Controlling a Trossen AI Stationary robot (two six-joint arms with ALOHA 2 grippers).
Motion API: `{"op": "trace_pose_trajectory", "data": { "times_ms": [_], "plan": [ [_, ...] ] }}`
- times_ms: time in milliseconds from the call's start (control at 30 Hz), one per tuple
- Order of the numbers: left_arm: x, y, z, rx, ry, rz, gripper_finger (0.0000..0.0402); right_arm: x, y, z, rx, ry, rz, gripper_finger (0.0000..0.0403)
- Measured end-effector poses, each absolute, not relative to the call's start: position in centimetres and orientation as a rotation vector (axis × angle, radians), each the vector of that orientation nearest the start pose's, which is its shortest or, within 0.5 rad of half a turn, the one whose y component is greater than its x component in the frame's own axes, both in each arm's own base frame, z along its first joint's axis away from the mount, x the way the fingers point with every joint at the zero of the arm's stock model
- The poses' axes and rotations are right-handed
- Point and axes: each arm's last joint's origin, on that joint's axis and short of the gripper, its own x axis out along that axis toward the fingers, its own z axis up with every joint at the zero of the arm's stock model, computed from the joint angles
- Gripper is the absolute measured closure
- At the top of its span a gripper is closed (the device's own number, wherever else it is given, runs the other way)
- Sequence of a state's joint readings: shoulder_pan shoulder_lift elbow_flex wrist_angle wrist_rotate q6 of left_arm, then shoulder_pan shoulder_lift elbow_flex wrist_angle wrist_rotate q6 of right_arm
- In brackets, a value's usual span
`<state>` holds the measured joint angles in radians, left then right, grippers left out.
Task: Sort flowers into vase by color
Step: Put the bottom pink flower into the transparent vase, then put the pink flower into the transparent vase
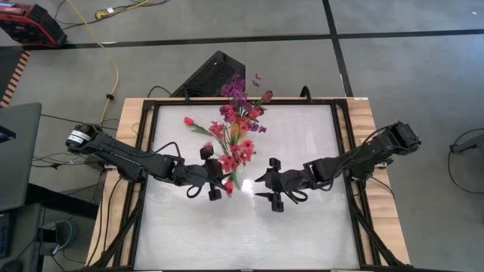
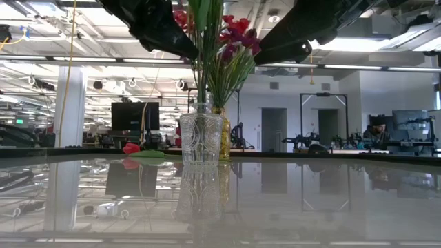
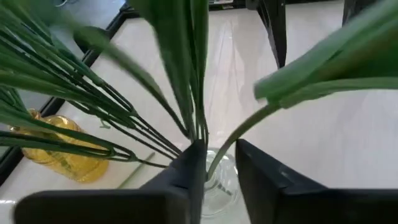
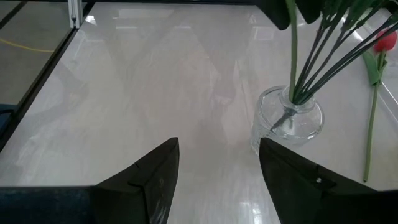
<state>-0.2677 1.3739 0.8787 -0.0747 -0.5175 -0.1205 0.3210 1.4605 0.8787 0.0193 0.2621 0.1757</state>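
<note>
Glass vase: mid-counter, holding red-pink sprays.
Left gripper: above the vase, jaws parted around a green stem, whether gripping unclear.
Loose tulip: lying on counter.
Right gripper: hovering nearby, jaws wide, empty.
Tip: release straight down, withdraw clear of leaves.

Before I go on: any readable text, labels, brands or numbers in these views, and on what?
None can be read.
Clear glass vase: cut pattern only, no label.
Yellow vase: no print visible.
Monitors in the room behind the table: dark or too small to read.
Red case on the floor: no legible marking.
</note>
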Motion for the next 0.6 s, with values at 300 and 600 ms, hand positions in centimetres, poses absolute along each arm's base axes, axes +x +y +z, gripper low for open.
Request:
{"op": "trace_pose_trajectory", "data": {
  "times_ms": [300,600],
  "plan": [
    [27.8,-6.3,25.3,0.149,0.695,0.222,0.0236,29.5,9.0,22.9,0.005,0.555,0.009,0.0154],
    [25.5,-6.1,26.2,0.168,1.023,0.136,0.0226,29.5,9.0,22.9,0.005,0.556,0.010,0.0154]
  ]
}}
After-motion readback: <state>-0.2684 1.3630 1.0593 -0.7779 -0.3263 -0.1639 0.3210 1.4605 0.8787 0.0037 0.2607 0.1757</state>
